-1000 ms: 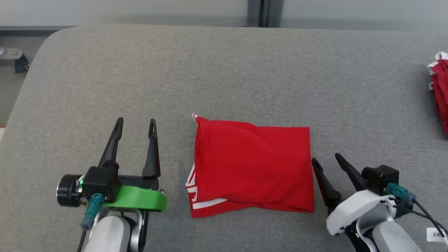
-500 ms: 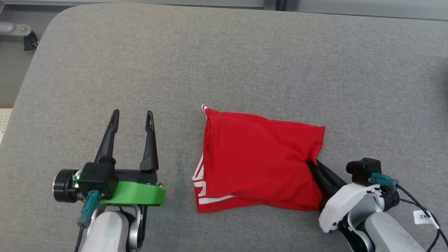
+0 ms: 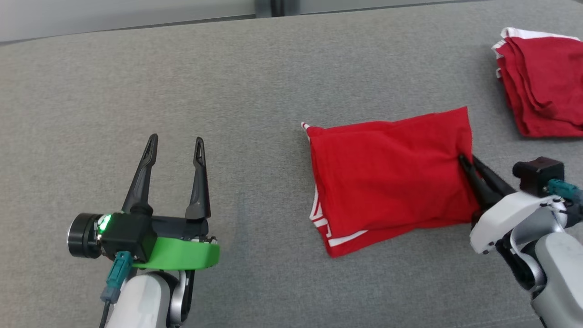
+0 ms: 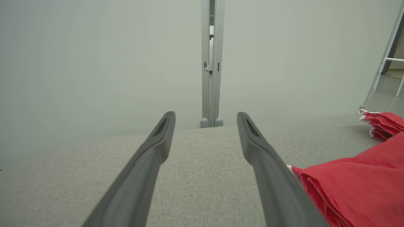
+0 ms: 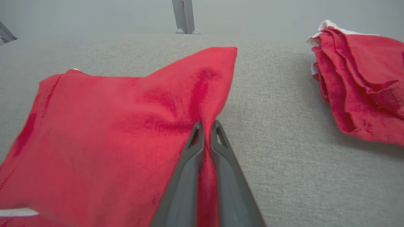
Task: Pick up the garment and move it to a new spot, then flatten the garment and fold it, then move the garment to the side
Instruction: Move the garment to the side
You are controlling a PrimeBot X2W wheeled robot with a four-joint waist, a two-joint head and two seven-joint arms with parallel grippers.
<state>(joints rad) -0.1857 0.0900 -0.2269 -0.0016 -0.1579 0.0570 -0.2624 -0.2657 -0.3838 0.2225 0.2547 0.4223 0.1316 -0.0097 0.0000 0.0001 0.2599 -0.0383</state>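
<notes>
Right gripper [image 3: 462, 158] clamped on garment [image 3: 391, 173] right edge; garment extends leftward; red pile [image 3: 542, 82] nearby, further right. Left gripper [image 3: 175, 142] spread, empty, well apart.

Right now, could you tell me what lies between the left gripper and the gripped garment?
Bare grey surface separates the left gripper from the garment, seen in the head view.

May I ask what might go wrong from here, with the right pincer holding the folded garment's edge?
1. The right pincer is shut on just one edge of the folded garment, so dragging may pull the layers apart and undo the fold.
2. The stack of red garments lies nearby toward the robot's right; sliding that way may bump it.
</notes>
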